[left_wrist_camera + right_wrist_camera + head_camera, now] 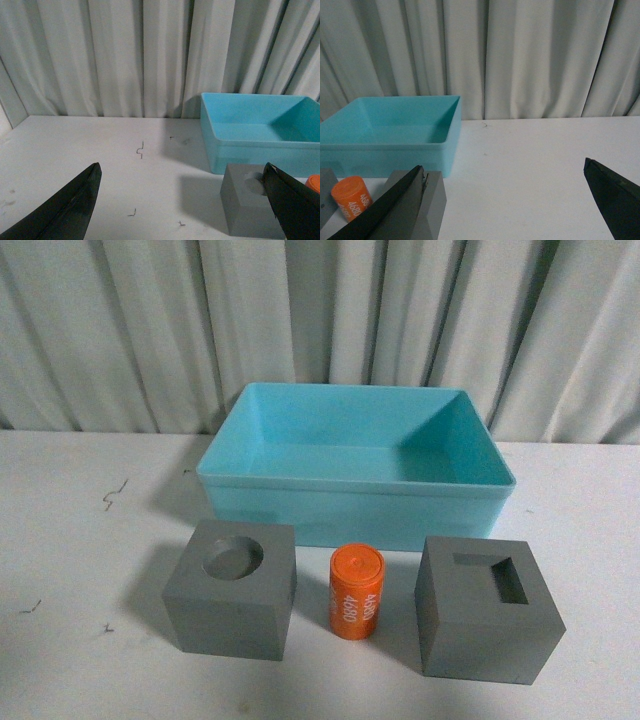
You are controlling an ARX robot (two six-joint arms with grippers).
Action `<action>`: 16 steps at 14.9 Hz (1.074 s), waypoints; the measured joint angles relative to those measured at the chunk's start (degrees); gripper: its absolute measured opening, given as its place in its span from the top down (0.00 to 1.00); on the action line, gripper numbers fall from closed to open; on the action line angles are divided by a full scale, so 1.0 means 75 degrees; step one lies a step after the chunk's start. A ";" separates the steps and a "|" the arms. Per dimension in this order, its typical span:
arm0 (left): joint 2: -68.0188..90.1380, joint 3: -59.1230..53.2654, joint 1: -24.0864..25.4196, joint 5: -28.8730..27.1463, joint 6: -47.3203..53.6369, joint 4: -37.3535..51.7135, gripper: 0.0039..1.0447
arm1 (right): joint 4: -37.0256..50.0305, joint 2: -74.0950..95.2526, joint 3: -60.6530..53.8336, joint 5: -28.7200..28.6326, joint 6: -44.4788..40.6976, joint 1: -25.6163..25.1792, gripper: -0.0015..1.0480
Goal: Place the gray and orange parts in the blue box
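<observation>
In the front view, a gray cube with a round recess [232, 586] sits at the left, an orange cylinder with white digits [356, 592] stands in the middle, and a gray cube with a rectangular slot [487, 606] sits at the right. Behind them stands the empty blue box [358, 500]. Neither arm shows in the front view. My left gripper [182, 200] is open above the table, the round-recess cube [247, 207] by its far finger and the box [260, 145] beyond. My right gripper [504, 200] is open, with the slotted cube [427, 210], the cylinder [352, 197] and the box [385, 152] to one side.
Pale pleated curtains [320, 320] hang behind the white table [80, 540]. Small dark scuff marks [115, 495] dot the table's left part. The box takes up the middle back of the table.
</observation>
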 joint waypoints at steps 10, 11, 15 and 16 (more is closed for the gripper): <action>0.0000 0.0000 0.0000 0.0029 0.0003 0.0020 0.06 | -0.1883 0.3150 0.1512 0.2142 0.1504 -0.0315 0.06; 0.0000 0.0000 0.0006 0.0006 0.0003 -0.0009 0.06 | -0.1145 0.3955 0.1868 0.1804 0.1539 -0.1157 0.06; 0.0000 0.0000 0.0006 0.0003 0.0003 -0.0003 0.06 | 0.0877 0.7414 0.3273 0.0093 0.0463 -0.1142 0.06; 0.0000 0.0000 0.0006 0.0000 0.0003 -0.0003 0.06 | 0.1099 0.8043 0.3279 0.0166 0.0431 -0.0629 0.06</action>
